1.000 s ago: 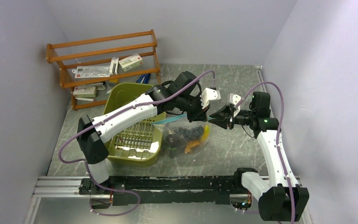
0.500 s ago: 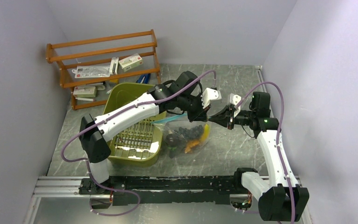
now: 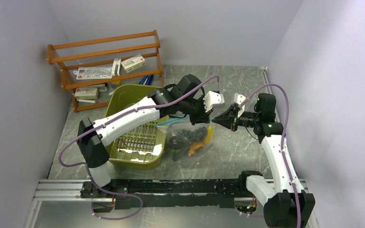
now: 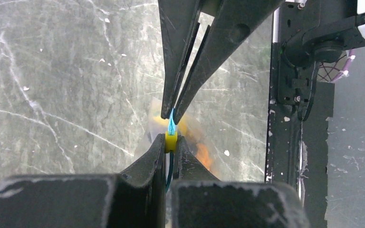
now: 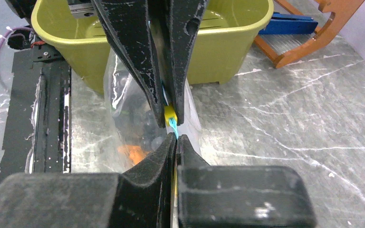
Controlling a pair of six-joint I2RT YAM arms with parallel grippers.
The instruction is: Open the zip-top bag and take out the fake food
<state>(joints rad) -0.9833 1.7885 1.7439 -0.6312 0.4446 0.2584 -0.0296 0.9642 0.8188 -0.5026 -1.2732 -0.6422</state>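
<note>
From above, the zip-top bag (image 3: 186,127) sits mid-frame on the table (image 3: 237,152), fake food (image 3: 196,142) inside. Left wrist: the left pincer (image 4: 171,138) pinches its yellow slider (image 4: 171,142). Right wrist: the right pincer (image 5: 176,138) seems squeezed on the blue strip (image 5: 173,123), ready to pull.

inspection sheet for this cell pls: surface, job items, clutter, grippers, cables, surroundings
Surface: grey marbled tabletop, no spills seen.
Job's things: clear crinkly zip-top bag beside the bin, its teal zip strip raised; yellow banana, dark grapes and orange piece inside.
Clutter: olive-green plastic bin; orange wooden rack holding white packets.
Grippers: left gripper shut on the bag's yellow slider; right gripper shut on the strip's end.
Cables: purple cables along both arms, none seen touching the bag.
Surroundings: pale lilac walls; black base rail.
</note>
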